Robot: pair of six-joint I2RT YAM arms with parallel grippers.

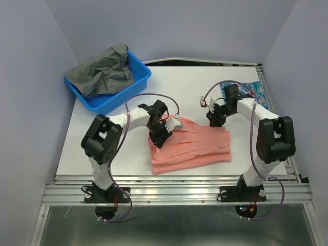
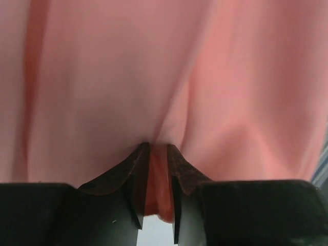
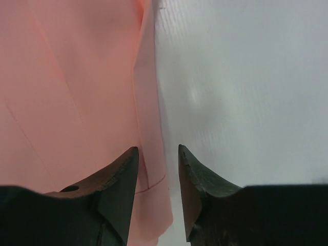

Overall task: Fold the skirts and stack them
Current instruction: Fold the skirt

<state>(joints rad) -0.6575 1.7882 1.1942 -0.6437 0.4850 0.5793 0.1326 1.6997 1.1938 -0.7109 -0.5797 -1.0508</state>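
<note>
The salmon-pink pleated skirt lies folded on the white table, in front of both arms. My left gripper is at its upper left part, shut on a pinch of the pink cloth. My right gripper is open over the skirt's upper right edge; the pink hem lies between and beside its fingers, not clamped. The blue flowered skirt lies at the table's far right, partly hidden behind the right arm.
A blue plastic basket holding a crumpled grey cloth stands at the back left. The white table ends in a metal rail at the near edge. Grey walls close in left, right and behind.
</note>
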